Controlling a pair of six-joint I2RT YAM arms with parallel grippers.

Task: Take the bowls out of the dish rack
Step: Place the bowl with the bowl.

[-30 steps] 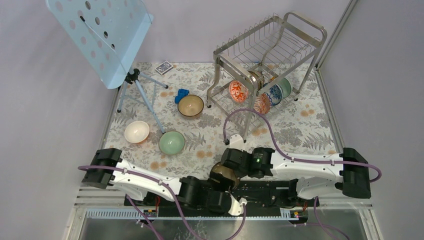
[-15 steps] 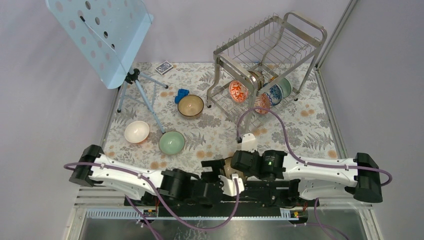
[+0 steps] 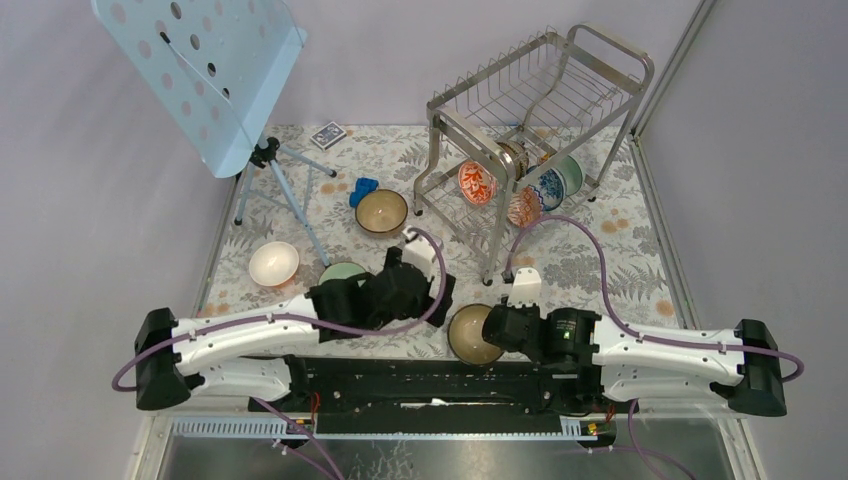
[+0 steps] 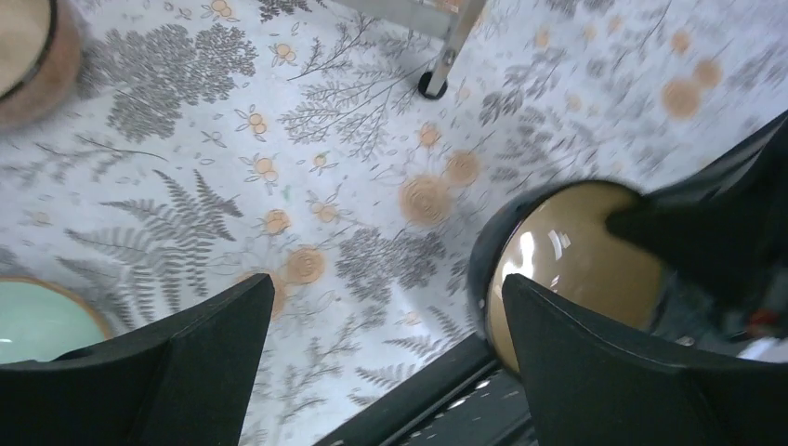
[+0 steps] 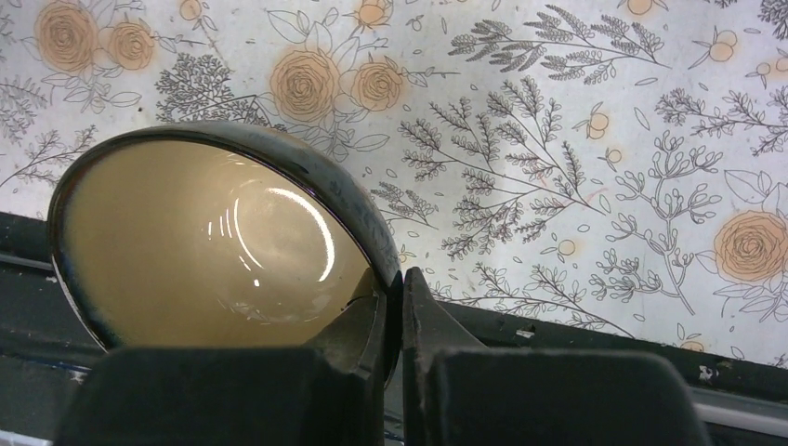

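Left arm [image 3: 250, 330] swung from near edge out over cloth [image 4: 279, 111]; I saw left gripper [image 4: 387, 288] spread wide, empty; right gripper [image 5: 398, 283] stayed pinched on brown bowl [image 5: 214, 242] rim.

The white left arm [image 3: 240, 328] and white right arm [image 3: 660, 350] have big black joints [image 3: 160, 352] and long purple cables [image 3: 601, 265] (black fingers [image 4: 167, 372] too).

Floral table [image 3: 600, 270]: dish rack [image 3: 530, 100], tripod stand [image 3: 220, 100], white bowl [image 3: 273, 263], green bowl [image 3: 340, 268], tan-lined bowl [image 3: 381, 210], cards [image 3: 327, 134]
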